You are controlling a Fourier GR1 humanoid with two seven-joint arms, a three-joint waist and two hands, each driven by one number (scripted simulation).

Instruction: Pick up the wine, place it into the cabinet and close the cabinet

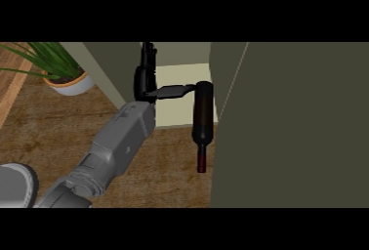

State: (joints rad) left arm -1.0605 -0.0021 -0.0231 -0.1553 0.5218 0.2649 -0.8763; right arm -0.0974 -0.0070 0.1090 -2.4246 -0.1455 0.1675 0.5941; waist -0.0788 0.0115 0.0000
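Observation:
A dark wine bottle [204,114] lies along the right side of the cabinet's pale shelf [173,105]. Its thick end points into the cabinet and its neck [202,158] sticks out over the wooden counter. My left hand [146,80] is at the shelf's left side with its fingers straight, pointing into the cabinet. Its thumb [173,91] reaches right and touches the bottle near its thick end. The hand is open, not curled round the bottle. Just right of the bottle, the olive cabinet door [288,127] fills the right part of the view.
A green plant in a white pot [70,84] stands on the counter at the upper left, beside the cabinet's left wall [108,68]. A grey rounded part [16,184] shows at the lower left edge.

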